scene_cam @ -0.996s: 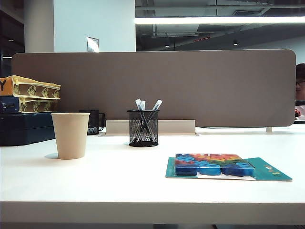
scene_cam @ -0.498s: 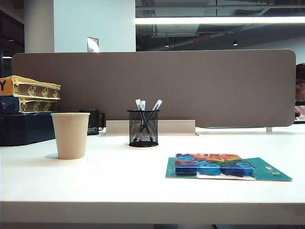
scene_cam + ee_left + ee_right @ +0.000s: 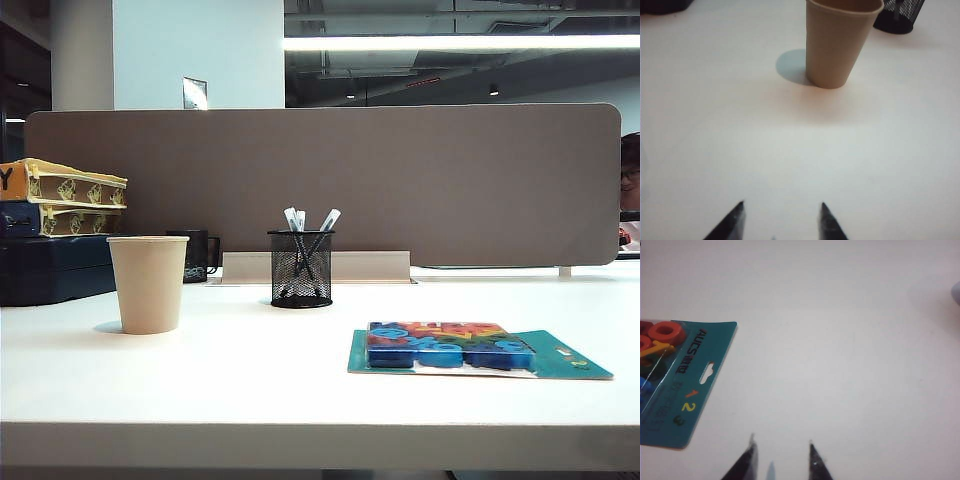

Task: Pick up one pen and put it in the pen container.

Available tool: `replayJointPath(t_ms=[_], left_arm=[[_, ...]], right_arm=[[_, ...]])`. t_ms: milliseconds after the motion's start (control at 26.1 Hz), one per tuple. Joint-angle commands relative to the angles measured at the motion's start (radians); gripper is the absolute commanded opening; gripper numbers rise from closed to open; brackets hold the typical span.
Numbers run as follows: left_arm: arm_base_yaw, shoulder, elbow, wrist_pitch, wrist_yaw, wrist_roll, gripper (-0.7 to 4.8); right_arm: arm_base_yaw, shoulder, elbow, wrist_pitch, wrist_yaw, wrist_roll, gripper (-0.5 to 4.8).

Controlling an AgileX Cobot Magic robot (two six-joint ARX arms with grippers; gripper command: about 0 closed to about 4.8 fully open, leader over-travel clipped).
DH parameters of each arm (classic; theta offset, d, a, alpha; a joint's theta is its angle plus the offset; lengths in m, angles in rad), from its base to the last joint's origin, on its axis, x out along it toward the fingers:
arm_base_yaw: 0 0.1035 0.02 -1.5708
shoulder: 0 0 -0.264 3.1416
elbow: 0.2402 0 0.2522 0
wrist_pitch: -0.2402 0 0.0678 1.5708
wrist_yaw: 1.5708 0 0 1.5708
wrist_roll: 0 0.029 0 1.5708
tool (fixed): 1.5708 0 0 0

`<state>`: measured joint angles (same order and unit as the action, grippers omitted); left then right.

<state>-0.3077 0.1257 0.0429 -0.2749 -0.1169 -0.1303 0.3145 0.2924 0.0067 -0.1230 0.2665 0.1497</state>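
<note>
Three slim black pens with pale caps (image 3: 298, 222) stand leaning in the small black wire-mesh cup (image 3: 300, 268), suggesting the placing is done. Left gripper (image 3: 781, 220), fingers spread, empty, hovers over bare table before the beige paper cup (image 3: 840, 42); right gripper (image 3: 781, 460), fingers apart, empty, beside the teal toy card (image 3: 677, 385).

Office; desk divider (image 3: 320, 185), stacked suitcase-like boxes (image 3: 62, 195).

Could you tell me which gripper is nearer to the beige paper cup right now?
Left. The left gripper, open, faces the paper cup across bare table; the right gripper hovers beside the toy pack, no cup in sight.
</note>
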Motion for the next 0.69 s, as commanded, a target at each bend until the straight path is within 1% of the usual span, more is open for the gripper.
replayJointPath(t_ms=[38, 153, 690], left_arm=[[0.001, 0.0, -0.011, 0.027, -0.003, 0.012, 1.83], [0.001, 0.0, -0.015, 0.038, -0.003, 0.025, 1.83], [0.001, 0.0, -0.015, 0.037, 0.005, 0.025, 1.83]], right_arm=[[0.0, 0.0, 0.002, 0.015, 0.006, -0.005, 1.26], [0.0, 0.0, 0.002, 0.015, 0.008, -0.02, 1.26], [0.0, -0.001, 0.003, 0.016, 0.008, -0.02, 1.26]])
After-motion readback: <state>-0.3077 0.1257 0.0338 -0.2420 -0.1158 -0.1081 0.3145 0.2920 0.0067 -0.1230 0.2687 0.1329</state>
